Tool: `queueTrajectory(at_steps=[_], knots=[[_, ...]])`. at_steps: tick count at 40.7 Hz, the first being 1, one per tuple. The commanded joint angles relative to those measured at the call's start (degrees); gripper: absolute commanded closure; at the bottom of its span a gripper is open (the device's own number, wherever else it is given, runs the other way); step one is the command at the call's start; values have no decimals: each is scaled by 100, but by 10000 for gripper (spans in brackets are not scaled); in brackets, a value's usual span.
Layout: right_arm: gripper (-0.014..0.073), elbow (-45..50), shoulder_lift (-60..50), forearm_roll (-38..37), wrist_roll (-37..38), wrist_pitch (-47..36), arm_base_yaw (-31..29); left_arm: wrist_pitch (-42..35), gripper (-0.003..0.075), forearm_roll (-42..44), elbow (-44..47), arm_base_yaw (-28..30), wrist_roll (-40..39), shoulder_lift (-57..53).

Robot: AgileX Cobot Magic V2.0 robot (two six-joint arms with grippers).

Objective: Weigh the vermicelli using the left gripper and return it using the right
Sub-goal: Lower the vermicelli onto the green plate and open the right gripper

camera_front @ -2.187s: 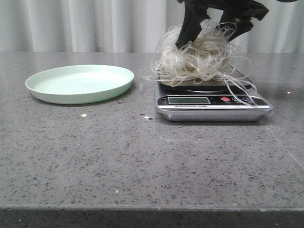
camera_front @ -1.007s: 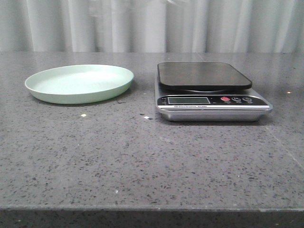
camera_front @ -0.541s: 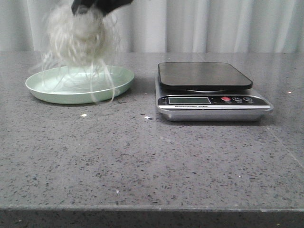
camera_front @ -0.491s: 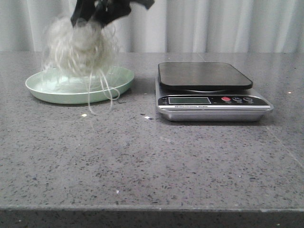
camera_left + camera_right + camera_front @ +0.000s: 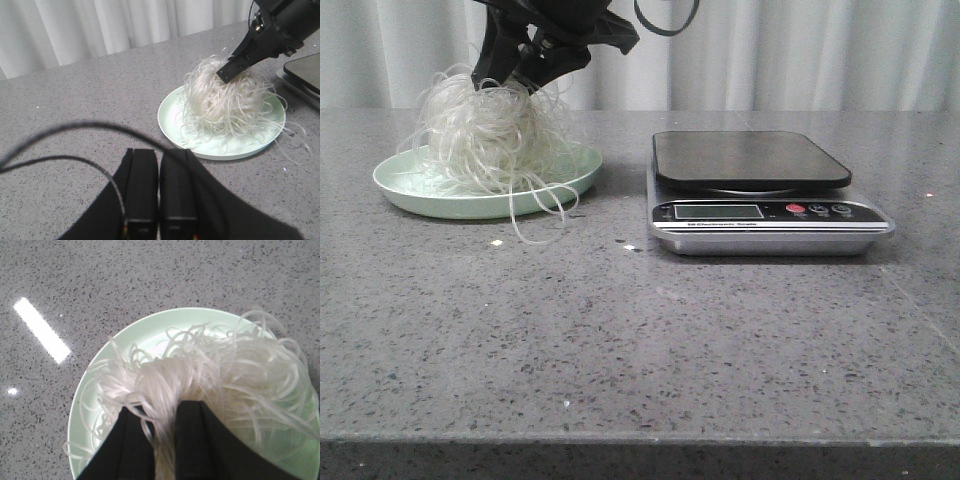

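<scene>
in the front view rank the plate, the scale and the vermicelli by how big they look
1. scale, widest, though it also sits a little nearer the camera
2. plate, nearly as wide, so its order with the scale is unsure
3. vermicelli, narrower than the plate under it, but tallest

Thin, translucent whitish vermicelli strands point(image 5: 490, 135), glassy with a faint sheen, loops springy and wiry-looking; upper left of front view. Under them a round pale-green plate point(image 5: 560, 183), looks like smooth plastic, soft satin gloss on the rim.

Kitchen scale, right of centre: dark rectangular weighing platform point(image 5: 750, 158), smooth, semi-matt, mild reflection; brushed silver metal-look scale base point(image 5: 770, 240) with a glossy black control strip.

Grey speckled stone-look tabletop point(image 5: 640, 340), polished — wrist view shows a bright light streak reflected on it.

Black right gripper point(image 5: 515, 72) fingers, matt hard plastic. Black left gripper point(image 5: 160, 172), same matt finish. Pleated white cloth curtain point(image 5: 800, 50) along the top.
</scene>
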Motion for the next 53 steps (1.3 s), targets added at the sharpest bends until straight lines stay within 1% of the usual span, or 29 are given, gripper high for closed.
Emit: queueTrajectory(at_steps=[1, 8, 12, 15, 26, 30, 32, 34, 38, 40, 41, 43, 49, 53], knots=[[387, -200, -358, 181, -67, -389, -9, -449, 584, -44, -142, 2, -46, 24], [176, -200, -358, 181, -67, -335, -9, -449, 584, -44, -142, 2, -46, 24], [98, -250, -368, 181, -67, -218, -9, -449, 584, -44, -142, 2, -46, 24], [79, -400, -368, 181, -67, -65, -9, -449, 584, -44, -142, 2, -46, 24], [79, -1158, -368, 175, -67, 657, -165, -449, 584, -44, -142, 2, -46, 24], [101, -1418, -370, 175, -67, 970, -364, -449, 584, -44, -142, 2, -46, 24], [130, -1504, -382, 175, -67, 1106, -483, -449, 584, -44, -142, 2, -46, 24], [181, -1555, -412, 175, -67, 1235, -601, -449, 584, -44, -142, 2, -46, 24], [339, -1555, -523, 175, -67, 1429, -901, -449, 584, -44, -142, 2, -46, 24], [431, -1555, -572, 169, -67, 1532, -1085, -449, 584, -44, -142, 2, -46, 24], [455, -1555, -581, 161, -67, 1584, -1158, -449, 584, -44, -142, 2, -46, 24], [433, -1555, -621, 156, -67, 1650, -1317, -449, 584, -44, -142, 2, -46, 24], [441, -1555, -678, 144, -60, 1818, -1776, -449, 584, -53, -142, 2, -46, 24], [441, -1543, -716, 16, -55, 1834, -1971, -449, 584, -53, -142, 2, -46, 24]])
